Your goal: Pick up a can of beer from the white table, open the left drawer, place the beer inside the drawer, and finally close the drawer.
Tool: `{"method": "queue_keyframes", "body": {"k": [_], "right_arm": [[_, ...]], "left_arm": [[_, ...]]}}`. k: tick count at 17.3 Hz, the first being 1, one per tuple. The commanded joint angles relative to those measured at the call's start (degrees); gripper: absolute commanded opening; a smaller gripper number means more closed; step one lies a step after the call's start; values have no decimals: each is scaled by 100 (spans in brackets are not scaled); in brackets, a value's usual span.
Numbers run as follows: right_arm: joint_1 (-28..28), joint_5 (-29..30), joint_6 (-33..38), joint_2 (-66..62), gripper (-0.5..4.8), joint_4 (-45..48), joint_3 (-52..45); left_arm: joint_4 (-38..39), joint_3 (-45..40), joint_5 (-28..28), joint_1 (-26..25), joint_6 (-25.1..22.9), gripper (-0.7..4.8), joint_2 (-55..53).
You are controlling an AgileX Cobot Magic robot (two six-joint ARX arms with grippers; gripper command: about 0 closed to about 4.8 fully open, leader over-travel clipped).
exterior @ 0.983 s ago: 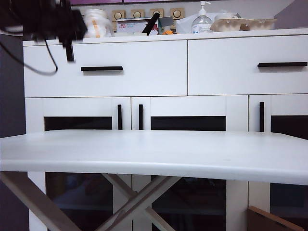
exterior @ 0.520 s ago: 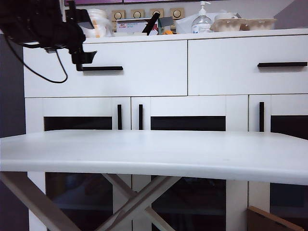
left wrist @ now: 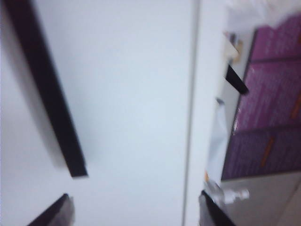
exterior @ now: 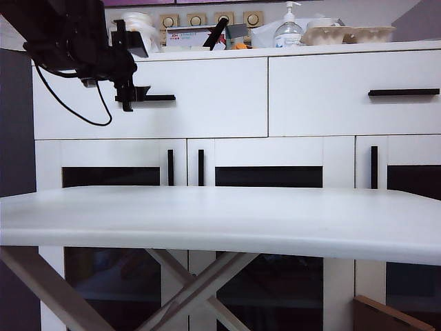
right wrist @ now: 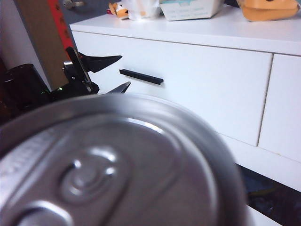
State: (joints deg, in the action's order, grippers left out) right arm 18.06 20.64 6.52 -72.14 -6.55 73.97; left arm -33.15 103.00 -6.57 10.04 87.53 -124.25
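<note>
- Black left gripper (exterior: 131, 96), jaws spread and empty, sits at the near end of the handle (exterior: 153, 98); not yet around the bar.
- Right gripper: jaws hidden, so I cannot tell the grip; can of beer (right wrist: 113, 165) fills my right wrist view, lid up.
- Left drawer (exterior: 207, 96) closed.
- Step: opening. Next: straddle bar, close, pull straight out.
</note>
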Motion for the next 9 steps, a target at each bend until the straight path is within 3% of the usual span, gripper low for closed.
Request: {"method": "queue_keyframes", "body": {"k": [1,4,9], "right_arm": [[11,11,20,66,-5,332,61],[11,15,85,66,-5,332,61],[11,116,98,74,-5,332,61]], "left_arm": [[122,306,127,-118,26,350,-232],[199,1038,96,-125,142,350,-673],[868,1790,26,-122,-66,350,-1027]]}}
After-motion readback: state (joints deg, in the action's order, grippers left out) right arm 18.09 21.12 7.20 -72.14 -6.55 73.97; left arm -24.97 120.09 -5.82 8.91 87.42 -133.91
